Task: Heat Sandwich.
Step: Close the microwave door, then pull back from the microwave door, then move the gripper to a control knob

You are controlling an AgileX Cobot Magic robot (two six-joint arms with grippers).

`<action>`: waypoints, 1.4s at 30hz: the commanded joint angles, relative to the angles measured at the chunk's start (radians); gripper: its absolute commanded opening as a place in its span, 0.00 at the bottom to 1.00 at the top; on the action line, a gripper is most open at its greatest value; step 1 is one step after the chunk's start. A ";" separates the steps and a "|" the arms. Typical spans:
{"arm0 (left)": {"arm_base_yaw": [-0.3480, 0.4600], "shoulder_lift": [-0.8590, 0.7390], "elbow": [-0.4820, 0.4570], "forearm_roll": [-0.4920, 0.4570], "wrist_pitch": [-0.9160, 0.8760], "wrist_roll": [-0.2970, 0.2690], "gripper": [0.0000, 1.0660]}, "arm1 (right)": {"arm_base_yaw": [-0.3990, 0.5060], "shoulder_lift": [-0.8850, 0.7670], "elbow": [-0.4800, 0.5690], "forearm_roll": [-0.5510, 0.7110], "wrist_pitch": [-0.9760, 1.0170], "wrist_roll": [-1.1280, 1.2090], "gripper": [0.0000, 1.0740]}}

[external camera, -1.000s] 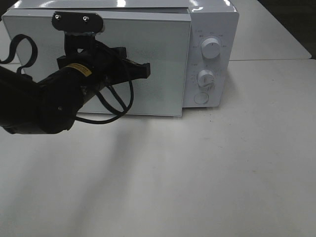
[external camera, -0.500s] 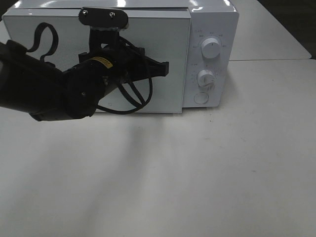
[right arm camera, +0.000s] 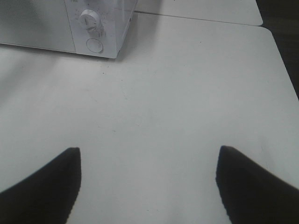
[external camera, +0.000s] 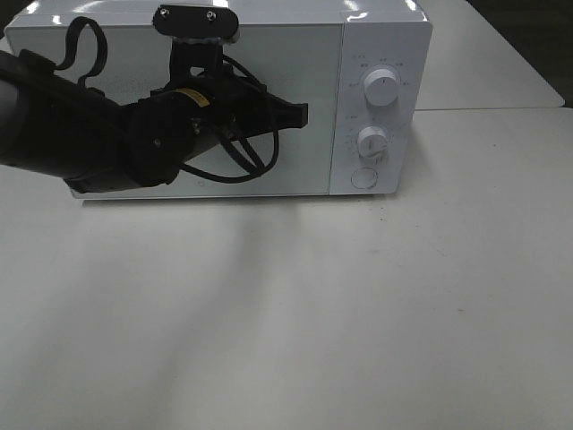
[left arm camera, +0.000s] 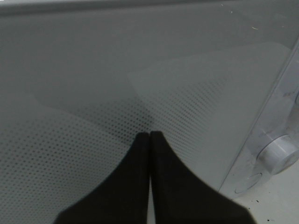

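The sandwich is hidden in every view. A white microwave (external camera: 380,36) stands at the back of the table, its door (external camera: 304,166) flush with the front. My left gripper (external camera: 303,115) is shut, its tips against the door's right half, close to the control panel. The left wrist view shows the same left gripper (left arm camera: 149,135) with both fingers pressed together on the dotted door glass (left arm camera: 93,93). My right gripper (right arm camera: 149,148) is open over bare table with nothing between its fingers. It does not appear in the exterior high view.
The control panel carries an upper knob (external camera: 382,87), a lower knob (external camera: 372,141) and a round button (external camera: 363,177). A second table (external camera: 483,63) joins behind on the right. In the right wrist view the microwave (right arm camera: 46,28) sits far off.
The door has swung from ajar to flush with the microwave front. My left arm moved right and back against it. The right gripper has not moved.
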 commanded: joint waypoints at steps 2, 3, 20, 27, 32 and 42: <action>0.036 0.009 -0.033 -0.030 -0.102 -0.002 0.00 | -0.008 -0.027 0.000 0.002 -0.001 0.000 0.71; 0.036 0.009 -0.033 -0.027 -0.098 -0.002 0.00 | -0.008 -0.027 0.000 0.002 -0.001 0.000 0.71; -0.018 -0.030 0.032 -0.023 -0.064 -0.002 0.00 | -0.008 -0.027 0.000 0.001 -0.001 0.000 0.71; -0.043 -0.077 0.094 -0.023 -0.060 -0.003 0.00 | -0.008 -0.027 0.000 0.001 -0.001 0.000 0.71; -0.074 -0.111 0.150 -0.023 -0.059 -0.003 0.00 | -0.008 -0.027 0.000 0.001 -0.001 0.000 0.71; -0.087 -0.190 0.198 -0.022 0.267 -0.003 0.23 | -0.008 -0.027 0.000 0.001 -0.001 0.000 0.71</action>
